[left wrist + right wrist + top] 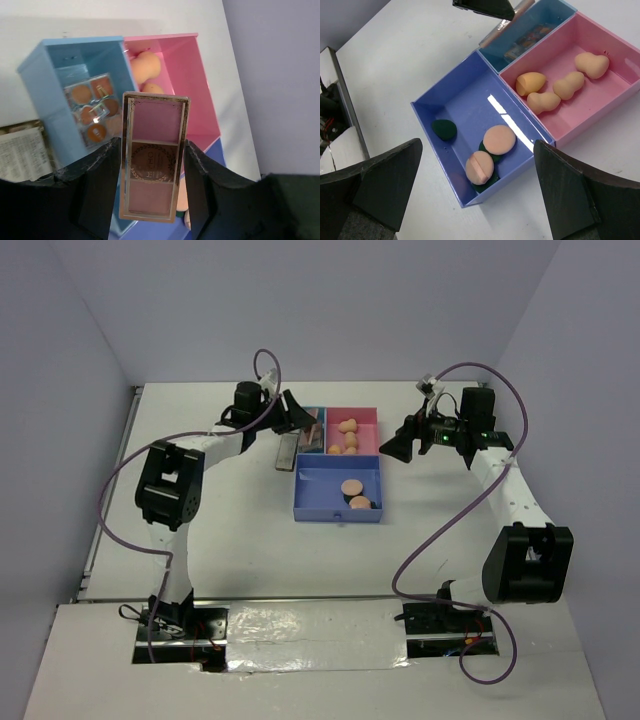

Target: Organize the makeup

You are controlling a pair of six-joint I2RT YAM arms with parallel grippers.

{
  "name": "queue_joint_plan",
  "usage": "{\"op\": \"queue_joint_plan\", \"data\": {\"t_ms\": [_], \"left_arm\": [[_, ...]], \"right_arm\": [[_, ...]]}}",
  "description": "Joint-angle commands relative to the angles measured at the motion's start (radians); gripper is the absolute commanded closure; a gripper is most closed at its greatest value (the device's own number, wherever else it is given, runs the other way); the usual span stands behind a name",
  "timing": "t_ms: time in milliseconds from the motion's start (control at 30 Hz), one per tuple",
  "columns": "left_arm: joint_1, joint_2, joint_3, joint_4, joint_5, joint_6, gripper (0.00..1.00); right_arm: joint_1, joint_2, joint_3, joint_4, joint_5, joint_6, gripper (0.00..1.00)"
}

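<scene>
At the tray's [338,517] 10 o'clock corner, L gripper [152,147] grips a palette [154,170] over its bin [47,67]; sponges [555,90], puffs [499,139], discs [443,129] already sorted. R gripper [477,150] wide, empty.

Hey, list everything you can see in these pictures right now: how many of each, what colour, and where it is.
tray: one, with light blue, pink and violet-blue compartments, mid table
egg-shaped sponges: four, peach, in the pink compartment
round puffs: two, peach, in the violet-blue compartment
green pieces: dark green, one lying apart in the violet-blue compartment, more partly hidden under the puffs
palette with orange-brown pans: one, in the light blue compartment
palette with pink pans: one, gold-edged, held above the tray
flat printed item: one, greyish, on the table left of the tray; cannot tell what it is
left claw: black, shut on the palette with pink pans
right claw: black, open, empty, right of the tray
</scene>
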Motion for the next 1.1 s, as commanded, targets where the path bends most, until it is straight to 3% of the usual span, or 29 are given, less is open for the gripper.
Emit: {"op": "queue_joint_plan", "data": {"t_ms": [0,367,700,800,867,900,1067], "left_arm": [[-0.037,0.039,0.088,0.067,0.023,-0.066,0.85],[-0.062,0.069,0.194,-0.144,-0.197,-0.025,0.70],[-0.071,0.114,0.283,-0.281,-0.263,0.023,0.52],[-0.074,0.120,0.297,-0.296,-0.269,0.026,0.39],[-0.076,0.122,0.303,-0.303,-0.272,0.029,0.24],[-0.076,0.122,0.309,-0.306,-0.273,0.032,0.01],[-0.082,0.108,0.328,-0.309,-0.258,0.035,0.01]], "right_arm": [[-0.006,-0.033,-0.006,0.040,-0.019,-0.004,0.00],[-0.008,-0.035,-0.019,0.040,-0.019,-0.012,0.00],[-0.008,-0.035,-0.016,0.039,-0.019,-0.012,0.00],[-0.008,-0.035,-0.016,0.039,-0.019,-0.012,0.00],[-0.008,-0.035,-0.016,0.039,-0.019,-0.012,0.00],[-0.008,-0.033,-0.016,0.040,-0.019,-0.012,0.00],[-0.008,-0.035,-0.016,0.039,-0.021,-0.012,0.00]]}}
